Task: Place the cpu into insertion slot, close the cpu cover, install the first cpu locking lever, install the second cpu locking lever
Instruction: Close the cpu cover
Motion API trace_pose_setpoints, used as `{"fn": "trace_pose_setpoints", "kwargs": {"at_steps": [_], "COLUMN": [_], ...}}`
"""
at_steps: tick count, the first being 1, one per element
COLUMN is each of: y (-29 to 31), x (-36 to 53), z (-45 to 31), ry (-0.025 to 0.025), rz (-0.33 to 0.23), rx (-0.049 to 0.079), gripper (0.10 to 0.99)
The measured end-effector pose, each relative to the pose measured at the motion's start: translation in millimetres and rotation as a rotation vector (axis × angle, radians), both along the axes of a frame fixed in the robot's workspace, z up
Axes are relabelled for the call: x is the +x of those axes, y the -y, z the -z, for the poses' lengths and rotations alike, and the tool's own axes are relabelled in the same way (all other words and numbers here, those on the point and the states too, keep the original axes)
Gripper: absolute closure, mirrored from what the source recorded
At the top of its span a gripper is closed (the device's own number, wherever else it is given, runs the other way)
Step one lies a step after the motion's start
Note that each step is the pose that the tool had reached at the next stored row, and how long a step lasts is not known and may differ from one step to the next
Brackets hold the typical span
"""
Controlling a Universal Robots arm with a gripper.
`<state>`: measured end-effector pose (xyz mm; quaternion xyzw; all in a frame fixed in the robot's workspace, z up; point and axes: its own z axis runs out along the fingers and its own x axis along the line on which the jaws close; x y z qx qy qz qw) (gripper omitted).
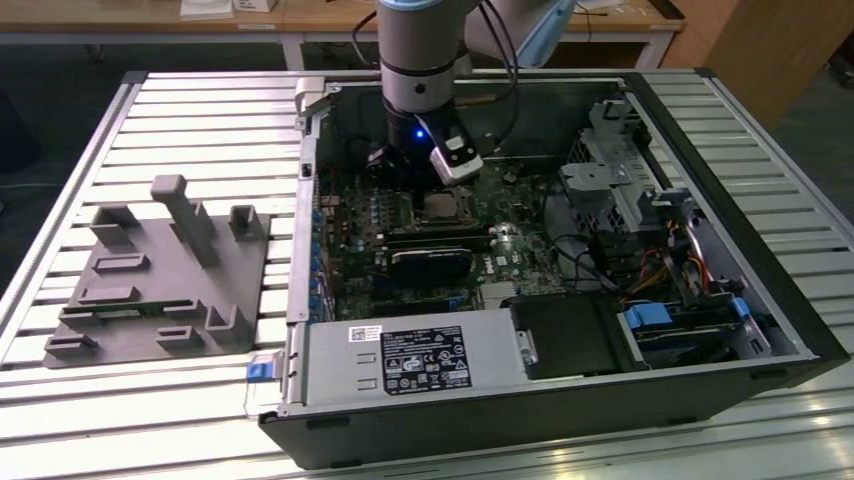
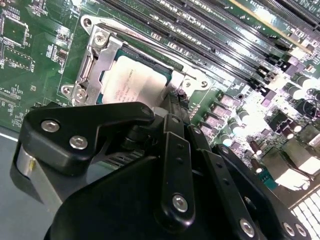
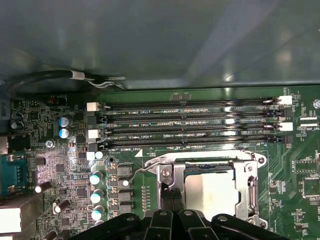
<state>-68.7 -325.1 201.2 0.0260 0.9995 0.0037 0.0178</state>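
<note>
— Where do we see the cpu (image 2: 132, 82)?
— Seated in the insertion slot (image 3: 192, 171), with the cpu cover (image 2: 92, 55) framing its edges.
— And our claw (image 2: 172, 97)?
— Pressed together at the cover's edge; memory slots (image 2: 200, 30) crowd one side.

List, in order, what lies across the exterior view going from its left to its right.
grey moulded fixture → computer case's left wall → cpu → metal drive cage
</note>
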Motion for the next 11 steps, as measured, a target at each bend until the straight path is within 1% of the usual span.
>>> {"fn": "trace_pose_setpoints", "kwargs": {"at_steps": [4,8,11], "y": [0.0,0.0,0.0], "x": [0.0,0.4,6.9], "z": [-5.2,-5.5,-5.5], "ry": [-0.0001,-0.0001,-0.0015], "rz": [0.000,0.000,0.000], "rx": [0.000,0.000,0.000], "gripper": [0.980,0.980,0.980]}}
